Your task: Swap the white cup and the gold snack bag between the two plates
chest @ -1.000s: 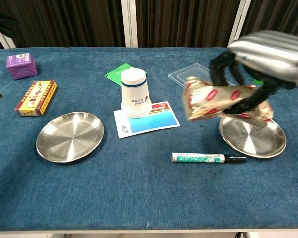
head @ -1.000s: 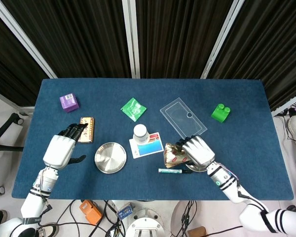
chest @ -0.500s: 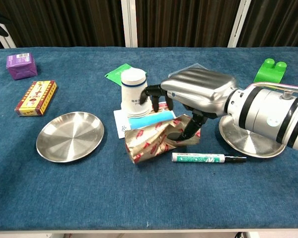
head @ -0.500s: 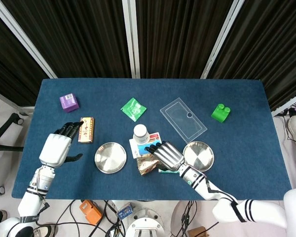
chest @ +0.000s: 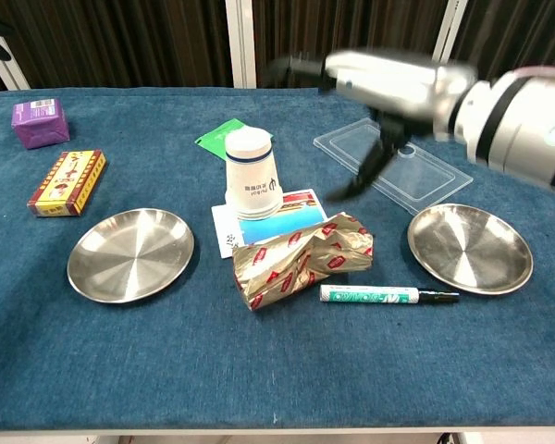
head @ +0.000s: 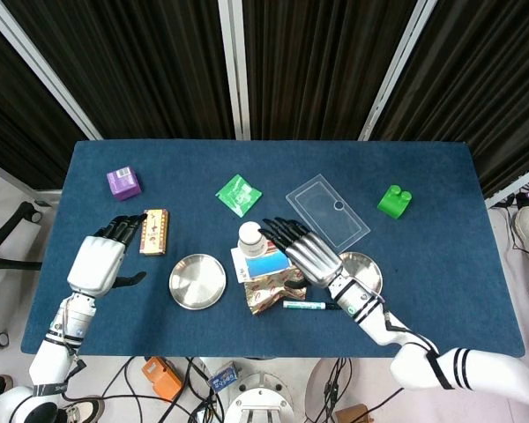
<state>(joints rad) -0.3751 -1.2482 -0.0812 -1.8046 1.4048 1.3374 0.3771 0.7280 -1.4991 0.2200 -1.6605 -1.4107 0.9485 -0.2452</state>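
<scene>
The gold snack bag [head: 271, 289] [chest: 301, 259] lies crumpled on the blue cloth between the two plates, just below the picture card. An upside-down white cup [head: 251, 236] [chest: 252, 175] stands on that card, on neither plate. The left steel plate [head: 197, 281] [chest: 130, 253] and the right steel plate [head: 364, 270] [chest: 469, 247] hold nothing. My right hand [head: 301, 251] [chest: 384, 83] hovers above the bag and beside the cup, fingers spread, holding nothing. Over the table's left edge my left hand [head: 100, 262] is open, near the yellow box.
A green marker [head: 310, 306] [chest: 388, 295] lies beside the bag. A picture card [chest: 277, 221], a green packet [head: 238, 194], a clear lid [head: 327, 210] [chest: 396, 162], a green block [head: 393, 200], a purple box [head: 123, 183] [chest: 40, 122] and a yellow box [head: 154, 231] [chest: 68, 181] lie around.
My right hand carried the gold bag off the right plate leftwards, set it down between the plates, let go and rose above it. The left hand barely shifted.
</scene>
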